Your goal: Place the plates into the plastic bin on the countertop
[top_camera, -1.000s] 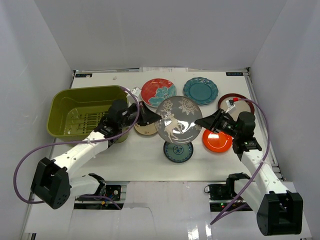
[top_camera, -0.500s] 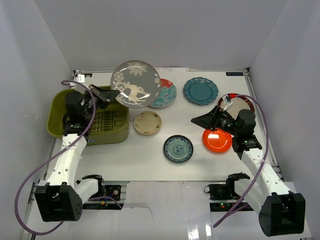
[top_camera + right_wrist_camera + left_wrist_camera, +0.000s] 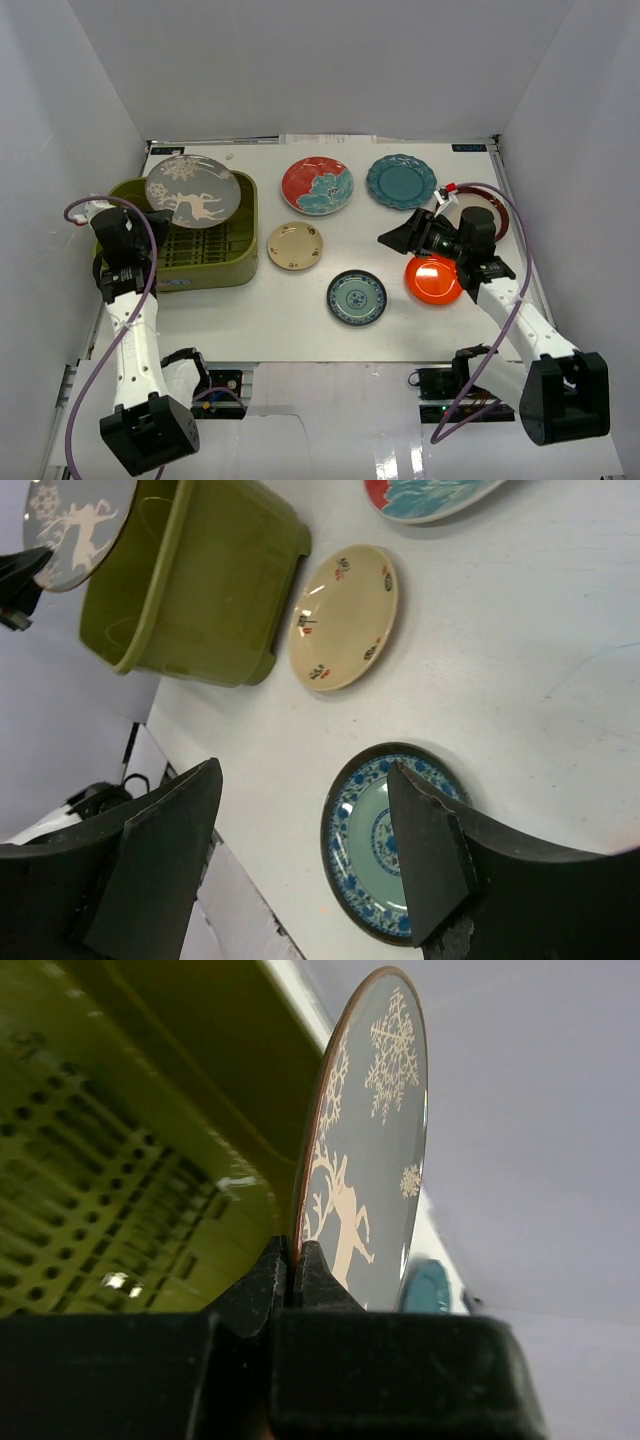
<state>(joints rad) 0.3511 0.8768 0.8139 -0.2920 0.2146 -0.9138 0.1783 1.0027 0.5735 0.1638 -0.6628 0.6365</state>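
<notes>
Jaws first: the left jaws pinch the deer plate by its rim. It's gone from the middle of the worktop to hanging over the bin, so the first drop looks close. The right jaws gape empty, far from the bin.

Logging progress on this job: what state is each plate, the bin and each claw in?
plastic bin: no plate inside.
grey deer plate: held by its rim over the plastic bin.
left claw: shut on grey deer plate.
right claw: open, empty.
red floral plate: on countertop.
teal plate: on countertop.
beige plate: on countertop.
blue-patterned plate: on countertop.
orange plate: on countertop.
maroon-rimmed plate: on countertop, partly hidden.
</notes>
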